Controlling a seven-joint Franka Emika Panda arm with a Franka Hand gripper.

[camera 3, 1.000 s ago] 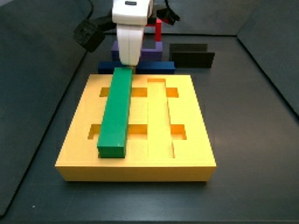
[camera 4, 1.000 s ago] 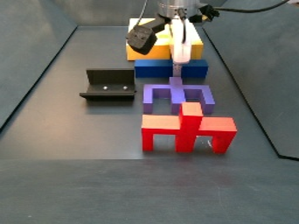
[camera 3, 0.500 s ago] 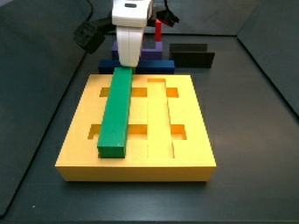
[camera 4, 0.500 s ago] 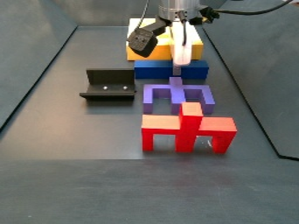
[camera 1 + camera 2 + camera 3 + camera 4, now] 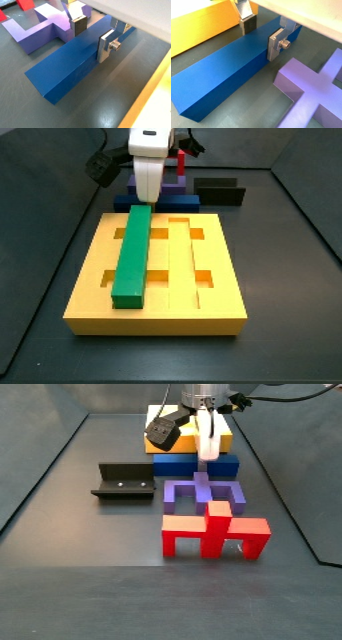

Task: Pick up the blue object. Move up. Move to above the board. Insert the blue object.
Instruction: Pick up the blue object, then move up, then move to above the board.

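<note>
Here the gripper (image 5: 93,34) is down over the blue object (image 5: 77,62), its fingers (image 5: 107,44) closed, one on each long side of the bar and clamping it. The blue object lies flat on the floor between the board (image 5: 158,268) and the purple base (image 5: 205,489); in a side view it sits at 12 o'clock of the board, which carries the green bar (image 5: 135,253) in a groove.

Lighting is even and fairly bright in all views, with soft, short shadows. The dark floor (image 5: 107,107) shows pale glare in a wrist view. Both side views are sharp enough. In both wrist views the gripper (image 5: 263,31) stands down at the blue object (image 5: 228,70), its nearest parts slightly blurred.
</note>
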